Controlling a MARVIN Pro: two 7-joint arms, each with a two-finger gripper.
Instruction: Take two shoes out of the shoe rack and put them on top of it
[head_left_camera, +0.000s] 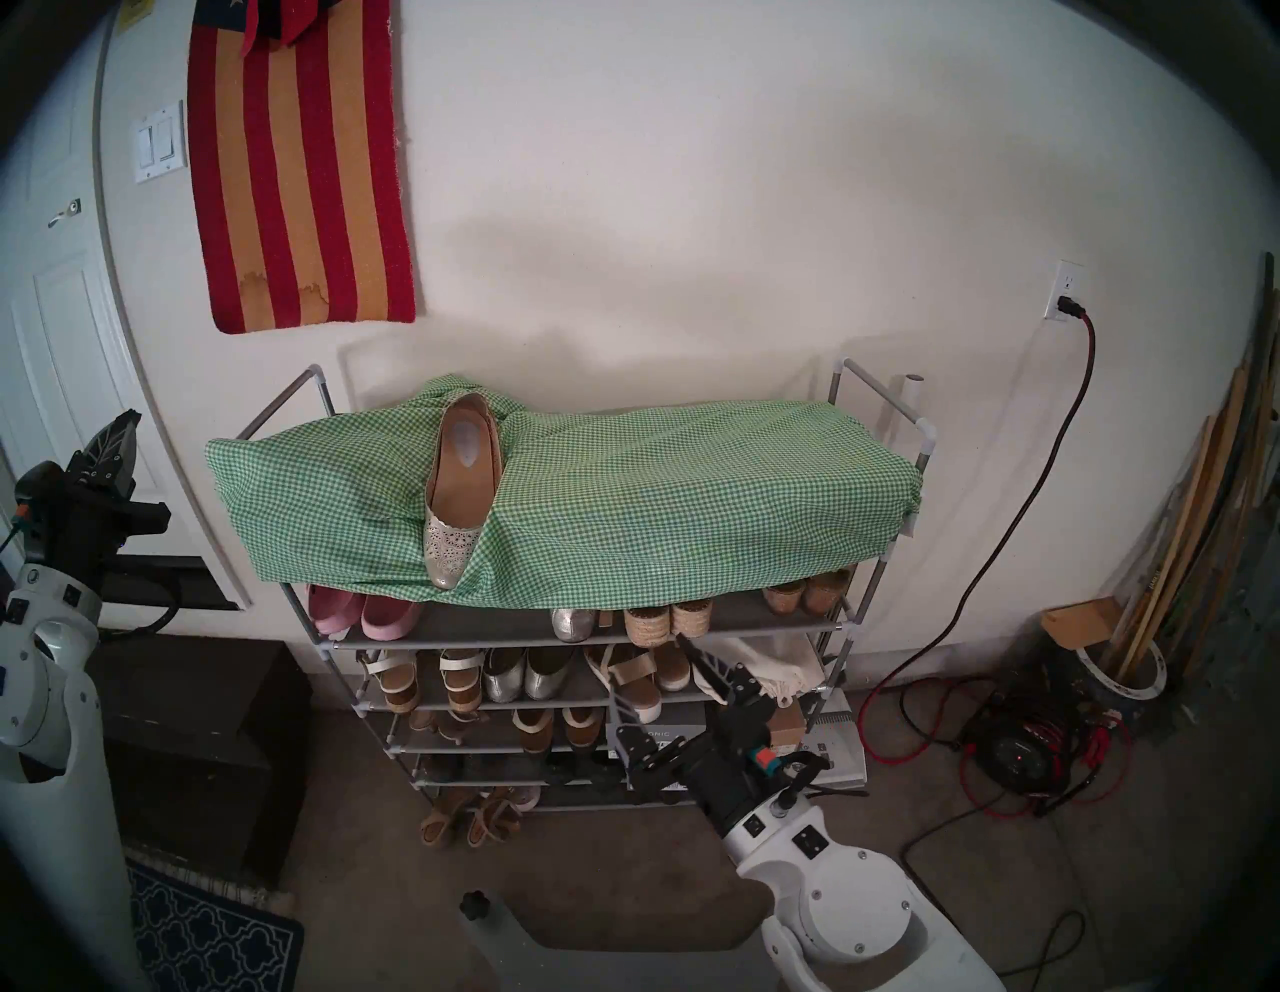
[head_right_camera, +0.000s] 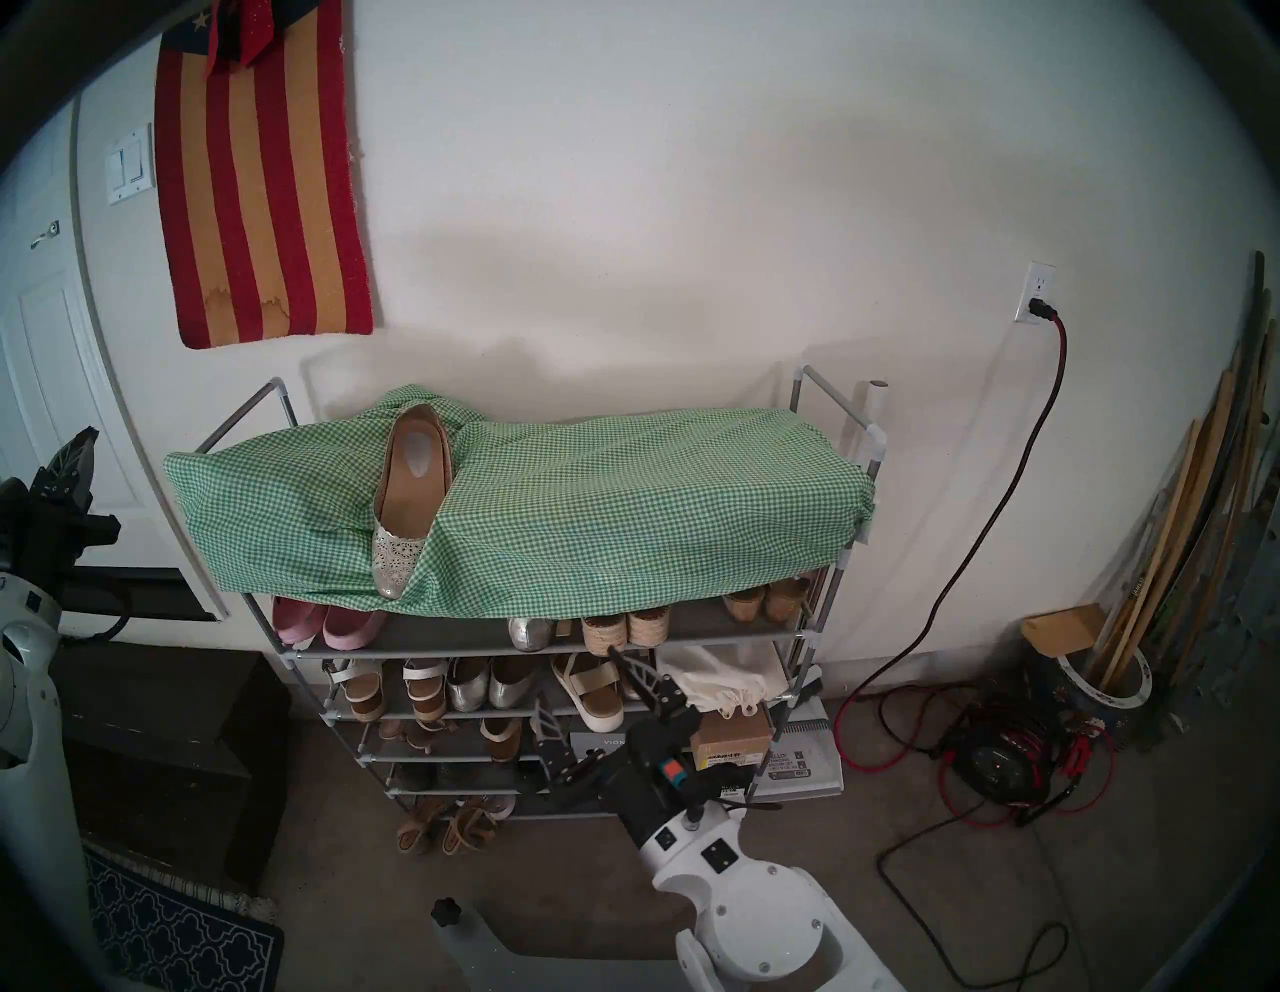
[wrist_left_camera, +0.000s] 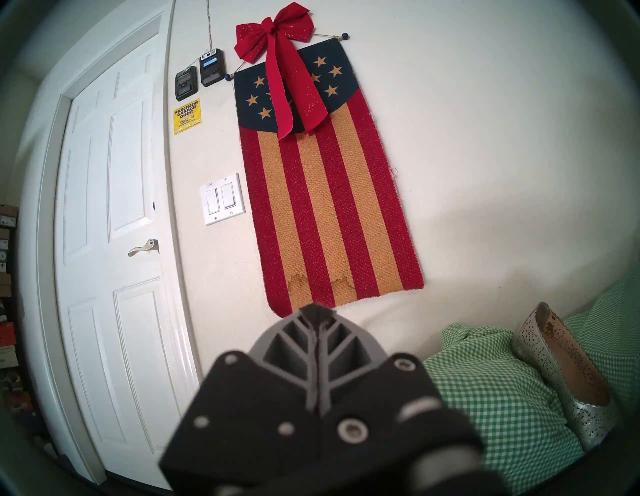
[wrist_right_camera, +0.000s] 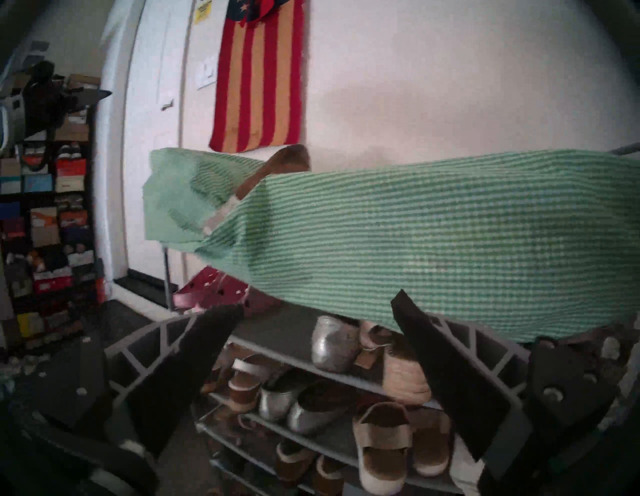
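Right end effector (wrist_right_camera: 318, 313) gaping (empty), left end effector (wrist_left_camera: 317, 313) closed

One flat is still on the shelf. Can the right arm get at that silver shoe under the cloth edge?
Probably yes. The right gripper is open in front of the rack, and the silver shoe has its toe exposed. The green cloth overhangs it and espadrilles crowd it.

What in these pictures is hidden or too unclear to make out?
- Single silver shoe on the rack's second shelf: only its toe shows in the head views; the green checked cloth covers the rest, so its pattern is unclear.
- Top shelf: hidden under the cloth.
- Lowest shelves: partly blocked by the right gripper in the head views.
- Right wrist view: blurred, so shoe details are lost.
- Left gripper: blocks the lower middle of its own view.
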